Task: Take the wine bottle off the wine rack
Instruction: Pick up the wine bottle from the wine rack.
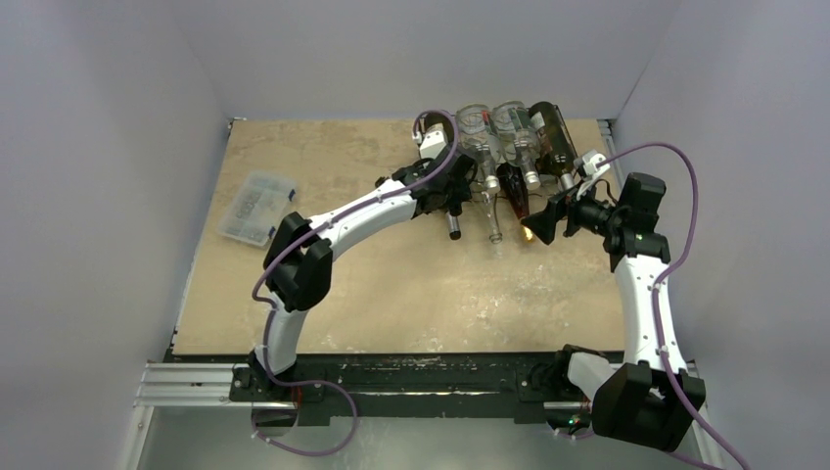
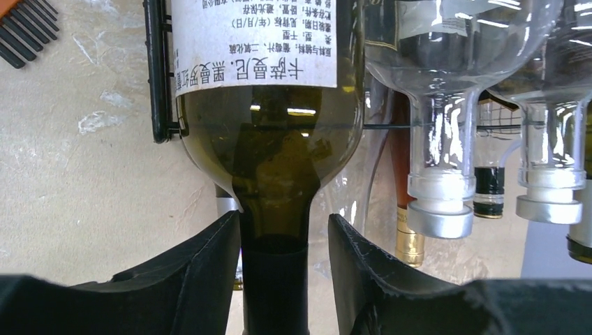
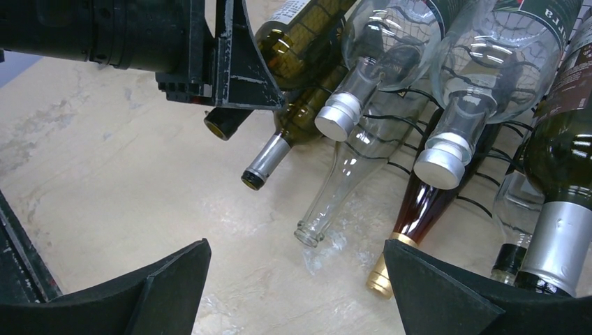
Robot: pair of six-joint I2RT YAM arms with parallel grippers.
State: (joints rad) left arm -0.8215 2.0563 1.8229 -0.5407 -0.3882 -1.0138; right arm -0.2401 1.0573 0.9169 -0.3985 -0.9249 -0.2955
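Top external: beige tabletop [image 1: 391,284], grey walls [image 1: 98,147]; left pincer [image 2: 284,230] apart astride wine bottle [image 2: 272,139], right pincer [image 3: 297,244] apart.

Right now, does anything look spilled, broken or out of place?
Nothing stands out. The bottles lie in the wine rack with necks outward, no spill or breakage showing. The clear compartment box sits angled, off to the left.

White label [image 2: 255,42] on green wine bottle [image 2: 272,139]: Chinese print, upside down; clear bottle [image 3: 489,77] label starts "B"
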